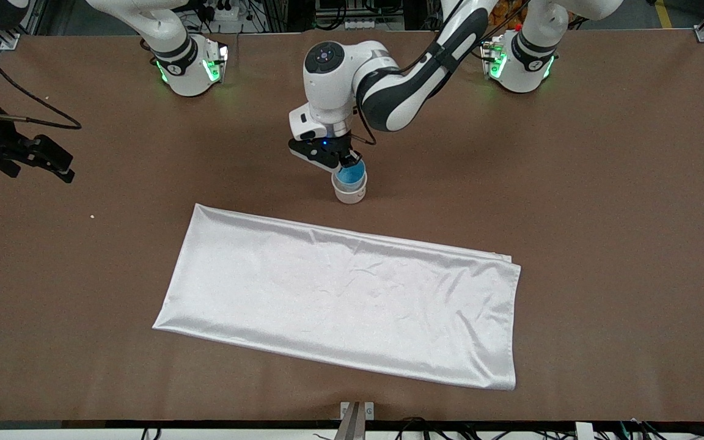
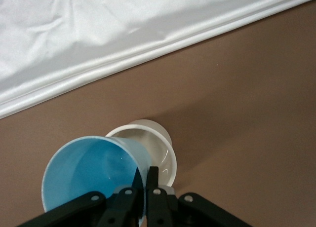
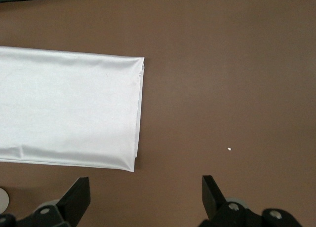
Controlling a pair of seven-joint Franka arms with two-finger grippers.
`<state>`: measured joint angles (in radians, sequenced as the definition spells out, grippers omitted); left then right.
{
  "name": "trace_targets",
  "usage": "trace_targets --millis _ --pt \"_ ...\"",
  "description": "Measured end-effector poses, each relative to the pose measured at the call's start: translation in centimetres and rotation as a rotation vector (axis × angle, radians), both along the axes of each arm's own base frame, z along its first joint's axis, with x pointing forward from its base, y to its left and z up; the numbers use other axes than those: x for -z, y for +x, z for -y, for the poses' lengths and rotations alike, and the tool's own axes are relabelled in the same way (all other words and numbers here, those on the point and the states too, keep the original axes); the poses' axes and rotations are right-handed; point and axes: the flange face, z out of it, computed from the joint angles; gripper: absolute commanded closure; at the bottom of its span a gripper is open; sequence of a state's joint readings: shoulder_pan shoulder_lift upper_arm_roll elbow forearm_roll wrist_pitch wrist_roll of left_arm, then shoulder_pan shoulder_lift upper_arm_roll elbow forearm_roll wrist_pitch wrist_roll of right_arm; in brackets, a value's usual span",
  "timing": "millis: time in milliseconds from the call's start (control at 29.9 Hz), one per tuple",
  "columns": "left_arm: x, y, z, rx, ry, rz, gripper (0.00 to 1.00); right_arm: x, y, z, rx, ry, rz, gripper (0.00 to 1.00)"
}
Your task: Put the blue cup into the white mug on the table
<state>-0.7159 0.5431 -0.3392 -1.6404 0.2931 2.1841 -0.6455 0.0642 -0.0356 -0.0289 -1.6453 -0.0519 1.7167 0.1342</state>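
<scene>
Blue cup [image 1: 350,174] pinched in left hand [image 1: 348,161], over white mug [image 1: 350,193].

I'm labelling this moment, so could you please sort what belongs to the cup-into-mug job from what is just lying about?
Job:
- blue cup, pinched at its rim by the left gripper
- white mug under it
- table

Lying about:
- white cloth
- white crumb
- right gripper, waiting open

Brown table [image 1: 602,183] under me: white mug [image 1: 350,194] standing mid-table; white satin cloth [image 1: 340,299] spread flat, nearer the front camera.
</scene>
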Motion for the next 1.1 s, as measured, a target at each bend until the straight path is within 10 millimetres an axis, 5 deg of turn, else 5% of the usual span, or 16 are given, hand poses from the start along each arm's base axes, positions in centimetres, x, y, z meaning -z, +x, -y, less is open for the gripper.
trace_targets --millis 334,367,401,434,468,868,1102 --pt "1.0 -1.1 0.3 0.013 0.014 -0.011 1.00 -0.5 1.5 3.1 -0.038 -0.010 0.009 0.00" --pt "1.0 -1.1 0.3 0.014 0.014 -0.012 0.92 -0.4 1.5 3.2 -0.039 -0.010 0.005 0.00" --pt "1.1 -1.1 0.3 0.014 0.015 -0.013 0.68 -0.4 1.5 3.2 -0.039 -0.010 0.000 0.00" --pt "1.1 -1.1 0.3 0.014 0.015 -0.013 0.28 -0.3 1.4 3.2 -0.040 -0.009 -0.005 0.00" --pt "1.2 -1.1 0.3 0.013 0.016 -0.014 0.00 -0.2 1.4 3.1 -0.040 -0.008 -0.009 0.00" --pt "0.7 -0.9 0.6 0.017 0.006 0.000 0.00 -0.1 1.3 2.5 -0.030 0.121 -0.018 0.00" --pt "-1.9 0.2 0.2 0.001 -0.018 0.030 0.00 0.1 1.2 2.4 -0.038 0.127 -0.034 0.00"
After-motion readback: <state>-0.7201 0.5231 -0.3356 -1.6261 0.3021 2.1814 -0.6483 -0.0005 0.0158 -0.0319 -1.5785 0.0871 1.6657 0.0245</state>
